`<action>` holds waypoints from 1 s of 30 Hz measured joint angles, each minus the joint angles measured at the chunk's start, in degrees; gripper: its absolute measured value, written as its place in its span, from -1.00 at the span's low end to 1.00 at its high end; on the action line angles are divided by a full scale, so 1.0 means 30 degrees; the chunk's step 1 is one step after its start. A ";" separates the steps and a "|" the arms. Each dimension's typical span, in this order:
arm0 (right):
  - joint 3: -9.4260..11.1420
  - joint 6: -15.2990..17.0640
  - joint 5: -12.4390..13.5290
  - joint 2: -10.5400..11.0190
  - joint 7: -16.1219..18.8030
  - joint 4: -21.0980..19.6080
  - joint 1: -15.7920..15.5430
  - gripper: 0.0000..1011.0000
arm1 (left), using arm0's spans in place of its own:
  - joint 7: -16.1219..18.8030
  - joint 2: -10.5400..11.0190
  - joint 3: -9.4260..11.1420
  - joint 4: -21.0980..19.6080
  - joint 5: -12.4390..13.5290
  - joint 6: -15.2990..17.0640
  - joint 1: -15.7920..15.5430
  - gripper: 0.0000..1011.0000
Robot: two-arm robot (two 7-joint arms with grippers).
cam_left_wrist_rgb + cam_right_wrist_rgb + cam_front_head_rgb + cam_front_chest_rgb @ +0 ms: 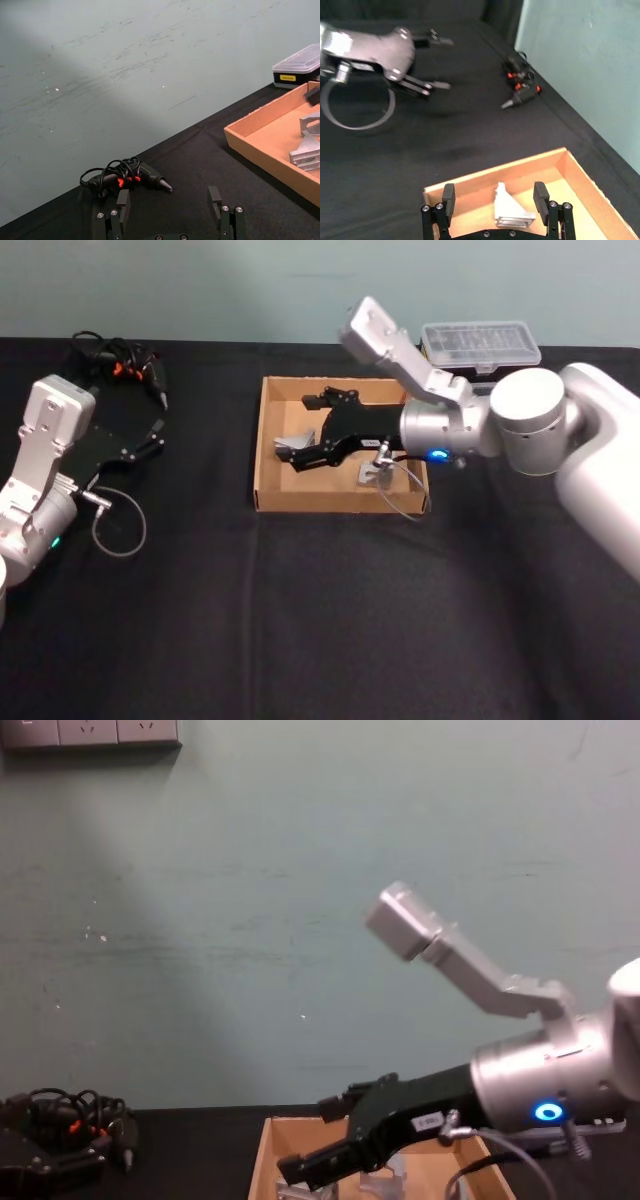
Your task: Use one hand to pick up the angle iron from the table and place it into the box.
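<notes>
While the right arm reaches from the right over the box, this is how things stand:

Right hand (pixel 300 443): it hangs over the box (pixel 268 455), near the left wall, with its fingers (pixel 448 198) apart and nothing between them.

Angle iron (pixel 510 209): it lies on the floor of the box, just under the open fingers and between them as the right wrist view shows; a second grey metal piece (pixel 375 473) lies in the box nearer the front right corner.

Box: it stands on the bench (pixel 300 620), about in the middle, with low cardboard walls and no lid.

Left hand (pixel 150 440): it is low over the bench at the left, well apart from the box, with fingers spread and empty.

Other things: a small black tool with cables (pixel 125 365) lies at the far left of the bench; a clear-lidded plastic case (pixel 480 343) stands behind the box on the right.
</notes>
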 joint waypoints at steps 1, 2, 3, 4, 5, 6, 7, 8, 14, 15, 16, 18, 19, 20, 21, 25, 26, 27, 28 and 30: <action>0.0104 -0.0018 0.0103 0.0192 0.0134 -0.0370 -0.0151 0.98 | 0.0000 0.0000 0.0000 0.0000 0.0001 0.0000 0.0000 1.00; 0.0282 -0.0069 0.0347 0.0577 0.0429 -0.1058 -0.0438 0.98 | 0.0001 0.0000 -0.0001 -0.0001 0.0000 0.0000 0.0000 1.00; 0.0502 -0.0106 0.0634 0.1054 0.0733 -0.1877 -0.0800 0.98 | 0.0000 0.0000 0.0000 -0.0001 0.0001 0.0000 0.0000 1.00; 0.0593 -0.0136 0.0802 0.1288 0.0896 -0.2233 -0.0974 0.98 | 0.0001 0.0000 -0.0001 0.0000 0.0001 0.0000 0.0000 1.00; 0.0680 -0.0168 0.0964 0.1534 0.1039 -0.2598 -0.1154 0.98 | 0.0000 -0.0001 -0.0001 -0.0001 0.0001 0.0001 0.0000 1.00; 0.0764 -0.0229 0.1138 0.1759 0.1193 -0.2930 -0.1324 0.98 | 0.0001 0.0000 0.0001 0.0000 0.0001 0.0001 0.0001 1.00; 0.0917 -0.0333 0.1468 0.2272 0.1456 -0.3629 -0.1717 0.98 | 0.0000 0.0000 0.0000 0.0000 0.0001 0.0000 0.0001 1.00; 0.0981 -0.0367 0.1590 0.2453 0.1524 -0.3904 -0.1860 0.98 | 0.0000 0.0000 -0.0001 -0.0001 0.0000 0.0000 0.0000 1.00; 0.1785 -0.0924 0.2910 0.4407 0.1752 -0.6233 -0.3613 0.98 | 0.0000 0.0000 -0.0001 -0.0001 0.0000 0.0000 0.0001 1.00; 0.1928 -0.1059 0.3083 0.4680 0.1710 -0.6503 -0.3887 0.98 | 0.0000 0.0000 0.0000 -0.0001 0.0000 0.0000 0.0000 1.00; 0.2029 -0.1155 0.3195 0.4846 0.1640 -0.6638 -0.4072 0.98 | 0.0001 0.0000 -0.0001 -0.0001 0.0001 0.0000 0.0001 1.00; 0.2434 -0.1505 0.3482 0.5432 0.1272 -0.7071 -0.4678 0.98 | 0.0001 0.0000 0.0000 -0.0001 0.0001 0.0000 0.0000 1.00; 0.2583 -0.1605 0.3560 0.5616 0.1137 -0.7165 -0.4876 0.98 | 0.0000 0.0000 -0.0001 0.0000 0.0001 0.0001 0.0001 1.00; 0.2820 -0.1751 0.3706 0.5901 0.0888 -0.7297 -0.5226 0.98 | 0.0000 0.0000 -0.0001 0.0000 0.0001 0.0001 0.0001 1.00; 0.2921 -0.1812 0.3777 0.6015 0.0791 -0.7339 -0.5375 0.98 | 0.0000 -0.0001 -0.0001 0.0000 0.0000 0.0000 0.0000 1.00; 0.3215 -0.1949 0.3960 0.6321 0.0440 -0.7463 -0.5889 0.98 | 0.0001 0.0001 -0.0003 0.0001 0.0000 0.0001 0.0000 1.00; 0.3218 -0.1950 0.3960 0.6320 0.0441 -0.7470 -0.5876 0.98 | 0.0001 0.0000 -0.0002 -0.0001 0.0002 0.0000 -0.0001 1.00; 0.3216 -0.1950 0.3958 0.6319 0.0444 -0.7469 -0.5870 0.98 | 0.0001 0.0000 -0.0001 0.0000 0.0002 0.0001 -0.0001 1.00; 0.3209 -0.1950 0.3957 0.6310 0.0450 -0.7472 -0.5861 0.98 | 0.0000 0.0000 0.0000 -0.0001 0.0001 0.0001 0.0000 1.00; 0.3204 -0.1950 0.3954 0.6305 0.0452 -0.7474 -0.5839 0.98 | 0.0000 0.0000 0.0000 -0.0001 0.0001 0.0000 0.0000 1.00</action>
